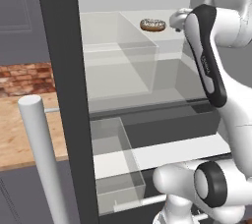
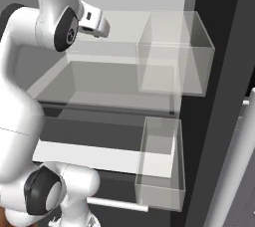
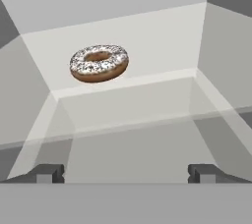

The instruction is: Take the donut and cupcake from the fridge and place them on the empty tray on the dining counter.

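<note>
Donut (image 3: 99, 63) is seen lying flat on a pale shelf (image 3: 147, 46) inside the fridge (image 1: 59, 70), ahead of the hand (image 3: 126, 173) and offset toward the upper left of the hand view. The hand is held wide open, empty, well short of it.

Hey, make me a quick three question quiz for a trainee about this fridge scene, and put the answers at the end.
1. True or false: the donut lies on a shelf inside the open fridge.
2. How do the fingers of the gripper stand: A) shut on the donut, B) spread wide with nothing between them, C) shut on nothing?
3. In the hand view, to which side of the middle does the donut lie?

Key: 1 true. 2 B. 3 left of the middle, beyond the fingers, not touched.
</note>
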